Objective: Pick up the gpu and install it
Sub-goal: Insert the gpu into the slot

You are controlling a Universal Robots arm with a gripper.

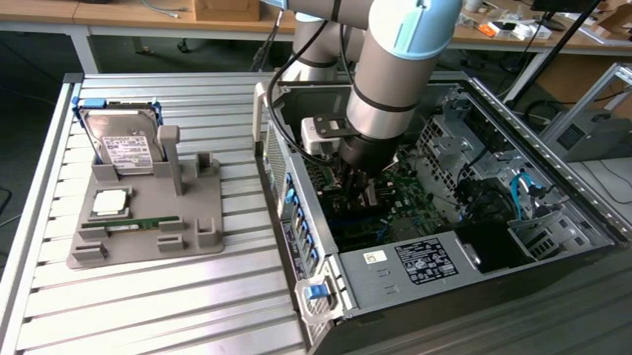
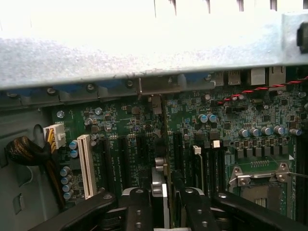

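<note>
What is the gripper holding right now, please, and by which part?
The gripper holds the graphics card, pinched between its fingers by the edge facing away from the motherboard, inside the computer case.

Reaching steeply downward on the grey arm (image 1: 395,74), wrist (image 1: 371,148) near vertical, pincer (image 2: 162,207) aimed straight down, two dark fingers (image 2: 137,211) pressed in from either side on the thin, edge-on gpu (image 2: 161,185) held upright between them.

The parts holder (image 1: 148,237) lies on the counter (image 1: 148,314) at the exterior view's left of the computer case (image 1: 553,164); the gpu (image 2: 162,159) stands inside the case.
</note>
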